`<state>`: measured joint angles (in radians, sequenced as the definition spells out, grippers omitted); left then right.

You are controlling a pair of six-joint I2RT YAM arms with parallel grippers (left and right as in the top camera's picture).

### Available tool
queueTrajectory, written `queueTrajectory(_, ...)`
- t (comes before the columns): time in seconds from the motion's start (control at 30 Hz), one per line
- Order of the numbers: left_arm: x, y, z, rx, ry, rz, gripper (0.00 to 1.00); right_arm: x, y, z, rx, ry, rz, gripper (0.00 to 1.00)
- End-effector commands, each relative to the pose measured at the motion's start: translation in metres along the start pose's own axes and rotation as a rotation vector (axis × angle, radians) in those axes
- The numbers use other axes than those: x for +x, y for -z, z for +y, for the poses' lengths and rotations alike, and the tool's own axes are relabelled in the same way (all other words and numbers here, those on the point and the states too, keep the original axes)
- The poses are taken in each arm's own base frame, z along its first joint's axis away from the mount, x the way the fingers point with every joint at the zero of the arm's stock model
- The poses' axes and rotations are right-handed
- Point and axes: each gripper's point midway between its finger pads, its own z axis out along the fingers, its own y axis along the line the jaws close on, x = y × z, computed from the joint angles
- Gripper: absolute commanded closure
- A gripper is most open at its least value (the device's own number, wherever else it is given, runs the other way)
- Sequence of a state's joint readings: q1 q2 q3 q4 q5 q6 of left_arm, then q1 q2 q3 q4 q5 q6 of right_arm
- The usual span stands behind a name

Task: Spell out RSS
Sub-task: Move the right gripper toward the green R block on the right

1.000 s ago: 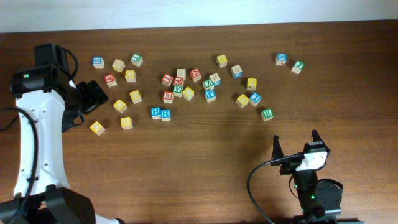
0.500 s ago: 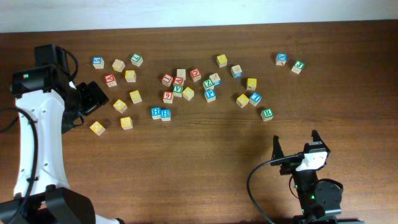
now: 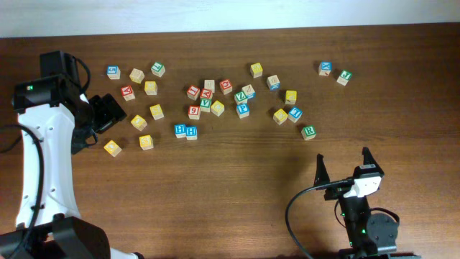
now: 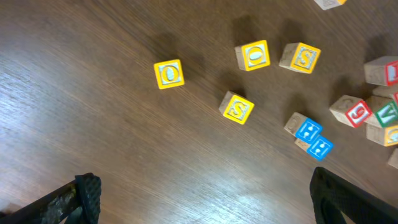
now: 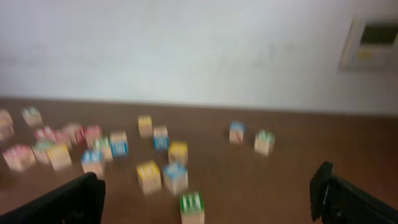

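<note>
Lying face-up: S cube (image 4: pixel 237 107) diag | R cube (image 3: pixel 308 132) | left end effector (image 4: pixel 204 190) & right end effector (image 3: pixel 343 167) released

One brown wooden table (image 3: pixel 215 201) held roughly twenty-nine small wooden letter cubes (image 3: pixel 256 70), seen from overhead. Those that could be read were one green R cube (image 3: pixel 308 132), two yellow S cubes (image 4: pixel 300 57) (image 4: pixel 237 107), two yellow O cubes (image 4: pixel 168 74) (image 4: pixel 253 55), two blue H cubes (image 3: pixel 180 130) (image 3: pixel 192 132) and one red 9 cube (image 3: pixel 194 111). The other cubes were too small to read. Two robot arms were present, a left arm (image 3: pixel 44 151) and a right arm (image 3: pixel 363 216)
</note>
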<state>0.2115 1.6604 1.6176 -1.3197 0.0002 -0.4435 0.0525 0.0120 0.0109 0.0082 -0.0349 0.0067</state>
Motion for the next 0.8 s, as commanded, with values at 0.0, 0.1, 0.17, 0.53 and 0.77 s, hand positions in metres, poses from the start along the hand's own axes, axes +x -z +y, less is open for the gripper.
queueTrajectory(0.0, 0.005, 0.0, -0.009, 0.034, 0.0, 0.019, 0.01, 0.003, 0.0, 0.008, -0.052, -0.016, 0.006, 0.02)
queueTrajectory(0.1, 0.007, 0.0, -0.013, 0.038, -0.015, 0.019, 0.01, -0.006, 0.009, 0.053, -0.321, -0.172, -0.003, 0.02)
queueTrajectory(0.17, 0.006, 0.0, -0.013, 0.038, -0.015, 0.017, 0.01, -0.016, 0.021, 0.079, -0.491, -0.265, -0.005, 0.02)
queueTrajectory(0.53, 0.006, 0.0, -0.013, 0.039, -0.015, 0.017, 0.01, -0.24, 0.087, 0.072, -0.47, -0.073, -0.566, 0.02)
queueTrajectory(0.77, 0.006, 0.0, -0.013, 0.038, -0.014, 0.017, 0.01, -0.203, 0.013, 0.065, -0.378, -0.134, 0.074, 0.02)
